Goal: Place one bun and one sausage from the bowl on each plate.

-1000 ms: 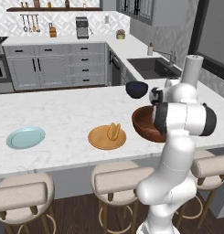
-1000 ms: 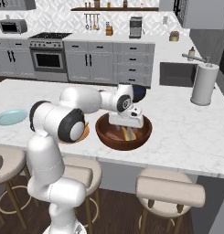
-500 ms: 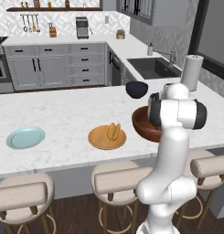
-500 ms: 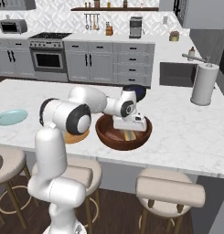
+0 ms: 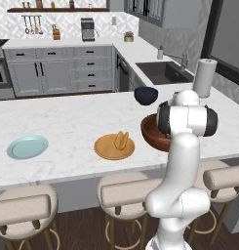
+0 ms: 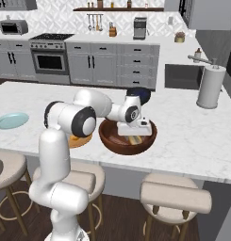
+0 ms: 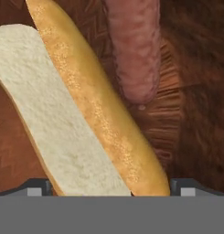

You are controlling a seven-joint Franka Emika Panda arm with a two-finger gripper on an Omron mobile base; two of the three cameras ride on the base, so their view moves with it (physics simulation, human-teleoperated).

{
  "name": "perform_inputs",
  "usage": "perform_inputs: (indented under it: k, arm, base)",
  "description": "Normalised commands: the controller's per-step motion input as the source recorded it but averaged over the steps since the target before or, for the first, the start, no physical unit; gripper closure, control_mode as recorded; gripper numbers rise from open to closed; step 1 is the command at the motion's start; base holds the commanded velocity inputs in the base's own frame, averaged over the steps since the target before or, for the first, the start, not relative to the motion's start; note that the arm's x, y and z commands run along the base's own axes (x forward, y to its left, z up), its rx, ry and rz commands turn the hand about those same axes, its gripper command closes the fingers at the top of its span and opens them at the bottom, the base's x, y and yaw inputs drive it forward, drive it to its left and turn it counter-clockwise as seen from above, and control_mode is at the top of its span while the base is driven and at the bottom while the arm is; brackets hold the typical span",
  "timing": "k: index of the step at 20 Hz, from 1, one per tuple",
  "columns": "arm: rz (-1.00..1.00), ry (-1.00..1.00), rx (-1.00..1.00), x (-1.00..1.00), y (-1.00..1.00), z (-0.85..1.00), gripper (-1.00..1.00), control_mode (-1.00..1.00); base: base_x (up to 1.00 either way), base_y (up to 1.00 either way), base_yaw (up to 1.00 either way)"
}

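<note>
While the gripper [image 6: 134, 133] hangs low inside the bowl [image 6: 109, 139], the hand view puts a bun [image 7: 77, 114] right in front of it, its long axis running from upper left to lower right, between the two fingertips [image 7: 36, 187] at the bottom corners. The jaws look apart around it, though contact is unclear. A sausage [image 7: 134, 48] lies just beside, upper centre.

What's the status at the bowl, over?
Gripper down inside the wooden bowl, jaws straddling a bun. Sausage lies just beside it. Orange plate already has a bun; blue-green plate bare. Nothing blocking.
</note>
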Motion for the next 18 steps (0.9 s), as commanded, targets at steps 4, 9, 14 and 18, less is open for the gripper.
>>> perform_inputs:
  k: [4, 9, 14, 18]
  arm:
    - [0.12, 0.00, 0.00, 0.02, -0.04, -0.17, -1.00, -1.00]
    - [0.06, 0.00, -0.02, -0.01, 0.11, -0.01, -1.00, -1.00]
    - [0.01, 0.00, -0.09, 0.00, -0.01, -0.46, -1.00, -1.00]
    - [0.01, 0.00, -0.08, 0.04, 0.00, -0.43, 1.00, -1.00]
  base:
    - [0.00, 0.00, 0.00]
    - [0.00, 0.00, 0.00]
    - [0.00, 0.00, 0.00]
    - [0.00, 0.00, 0.00]
